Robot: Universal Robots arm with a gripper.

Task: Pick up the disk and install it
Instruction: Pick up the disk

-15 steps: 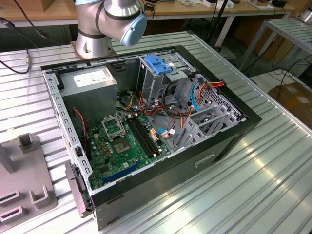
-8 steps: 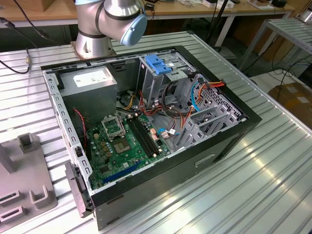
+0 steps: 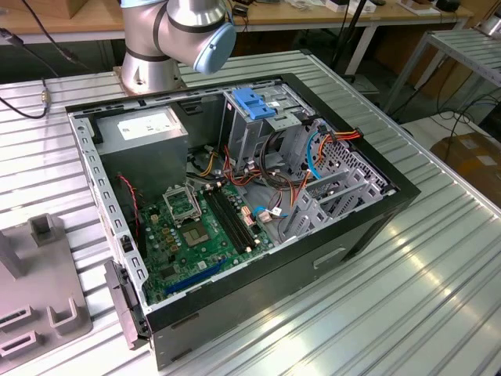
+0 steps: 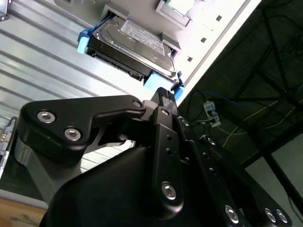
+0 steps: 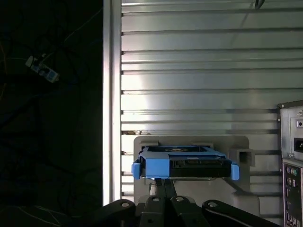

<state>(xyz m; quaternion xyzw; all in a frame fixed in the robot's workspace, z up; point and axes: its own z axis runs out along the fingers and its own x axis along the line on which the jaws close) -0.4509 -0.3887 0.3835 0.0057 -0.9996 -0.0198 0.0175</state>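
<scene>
The disk [image 5: 185, 162] is a grey metal drive in a light-blue carrier rail. It stands upright in a grey holder on the ribbed aluminium table. In the second wrist view the disk [image 4: 135, 40] shows its white label face. My gripper [image 5: 164, 185] is shut, its two black fingers pressed together with nothing between them. The fingertips [image 4: 163, 93] sit just short of the disk's blue rail edge; whether they touch it I cannot tell. The open computer case [image 3: 235, 196] lies on its side in the exterior view.
The table's edge [image 5: 108, 118] runs close beside the holder, with dark floor and cables beyond. The case's rear panel [image 5: 291, 161] stands on the holder's other side. Inside the case are a blue-topped drive cage [image 3: 254, 106], a power-supply box [image 3: 145, 133] and loose cables. Grey fixtures [image 3: 39, 305] sit at the exterior view's left.
</scene>
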